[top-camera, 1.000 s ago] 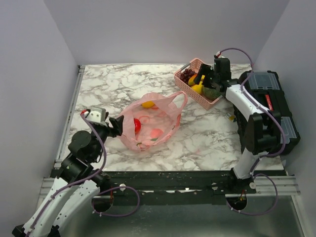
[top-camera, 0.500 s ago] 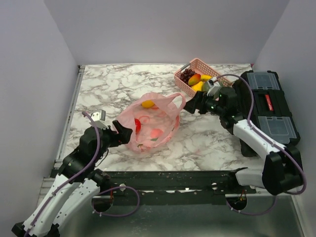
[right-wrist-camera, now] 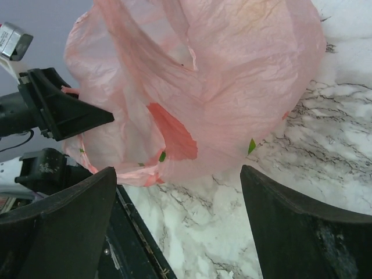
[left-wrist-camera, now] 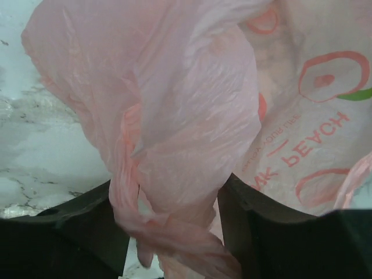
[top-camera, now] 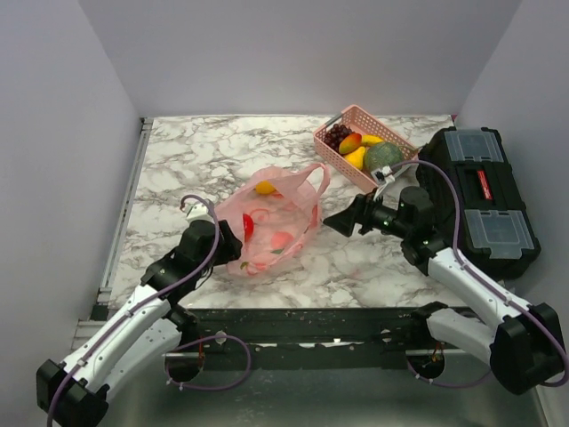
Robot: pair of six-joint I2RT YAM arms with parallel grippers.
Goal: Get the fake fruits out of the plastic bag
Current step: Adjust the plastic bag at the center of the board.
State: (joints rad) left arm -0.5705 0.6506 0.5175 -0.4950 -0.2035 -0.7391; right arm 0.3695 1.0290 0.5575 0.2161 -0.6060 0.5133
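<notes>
The pink plastic bag [top-camera: 276,222] lies on the marble table. A yellow fruit [top-camera: 265,188] shows at its mouth and a red apple [top-camera: 247,227] shows through its left side. My left gripper [top-camera: 233,245] is at the bag's near-left corner, closing on a twisted bunch of the bag [left-wrist-camera: 174,232]. My right gripper [top-camera: 336,222] is open and empty just right of the bag, facing it [right-wrist-camera: 177,195]. The bag [right-wrist-camera: 221,75] fills the right wrist view, with a red shape [right-wrist-camera: 171,133] showing through the plastic.
A pink lattice basket [top-camera: 331,153] at the back right holds grapes [top-camera: 336,134], yellow and orange fruits [top-camera: 356,149] and a green melon [top-camera: 384,157]. A black toolbox [top-camera: 484,191] stands at the right edge. The table's front edge [top-camera: 356,307] is close below the bag.
My right arm came away from the basket, leaving the melon there, and moved down-left to the bag's right side. My left gripper shifted right and nearer, closing on the bag.
</notes>
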